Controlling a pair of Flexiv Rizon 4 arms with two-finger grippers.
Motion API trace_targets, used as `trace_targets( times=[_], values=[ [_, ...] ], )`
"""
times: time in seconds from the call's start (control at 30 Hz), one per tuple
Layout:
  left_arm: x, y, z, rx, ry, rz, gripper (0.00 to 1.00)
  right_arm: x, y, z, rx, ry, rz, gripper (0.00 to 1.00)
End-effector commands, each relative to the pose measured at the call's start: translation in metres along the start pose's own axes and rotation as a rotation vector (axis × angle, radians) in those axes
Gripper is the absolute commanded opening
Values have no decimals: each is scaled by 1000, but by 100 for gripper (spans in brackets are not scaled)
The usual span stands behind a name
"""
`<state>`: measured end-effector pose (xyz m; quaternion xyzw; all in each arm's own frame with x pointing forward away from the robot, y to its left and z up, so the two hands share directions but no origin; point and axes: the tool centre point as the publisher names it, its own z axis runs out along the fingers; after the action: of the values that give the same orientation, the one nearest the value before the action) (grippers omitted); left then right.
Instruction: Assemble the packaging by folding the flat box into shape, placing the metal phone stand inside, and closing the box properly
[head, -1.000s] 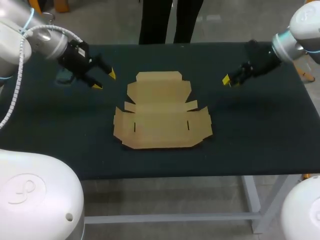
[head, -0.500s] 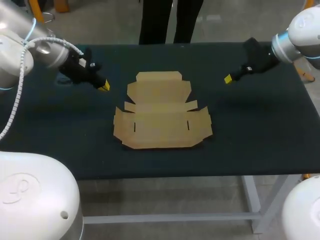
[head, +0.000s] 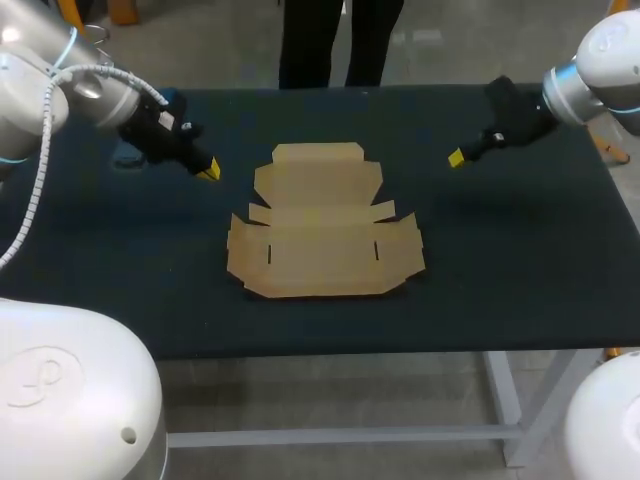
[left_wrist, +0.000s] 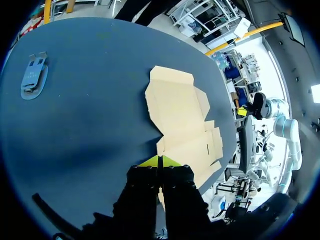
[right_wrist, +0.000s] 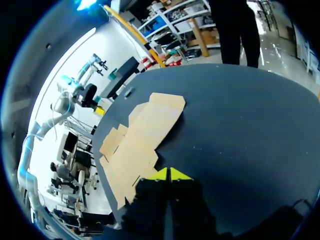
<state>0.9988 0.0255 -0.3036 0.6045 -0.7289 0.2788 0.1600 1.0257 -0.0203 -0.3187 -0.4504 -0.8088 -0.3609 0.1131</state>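
The flat brown cardboard box (head: 320, 225) lies unfolded in the middle of the dark table, also seen ahead of the fingers in the left wrist view (left_wrist: 182, 117) and the right wrist view (right_wrist: 137, 137). My left gripper (head: 208, 172) hovers just off the box's far left corner, shut and empty, its yellow tips pressed together (left_wrist: 159, 161). My right gripper (head: 456, 157) hangs to the right of the box's far flap, also shut on nothing (right_wrist: 170, 174). The grey metal phone stand (left_wrist: 34, 75) lies flat near the table's far left, behind my left arm.
Bare dark table top (head: 520, 250) stretches on both sides of the box and along the front edge. A person stands beyond the far edge without reaching over the table.
Both grippers have gone from open to shut with nothing between their fingers. The left gripper has turned and shifted slightly toward the box's far left corner; the right one barely moved.
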Motion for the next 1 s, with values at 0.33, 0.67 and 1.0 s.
trace_targets(
  times=[0.33, 0.67, 1.0],
  values=[
    [-8, 3, 18, 13, -27, 113, 0, 12, -1, 32, 15, 12, -142, 0],
    [-19, 3, 46, 3, -3, 149, 0, 12, -5, 61, 35, 32, -185, 0],
    [-29, -1, 65, 24, 2, 122, 0, 10, -10, 82, 32, 64, -207, 0]
  ],
)
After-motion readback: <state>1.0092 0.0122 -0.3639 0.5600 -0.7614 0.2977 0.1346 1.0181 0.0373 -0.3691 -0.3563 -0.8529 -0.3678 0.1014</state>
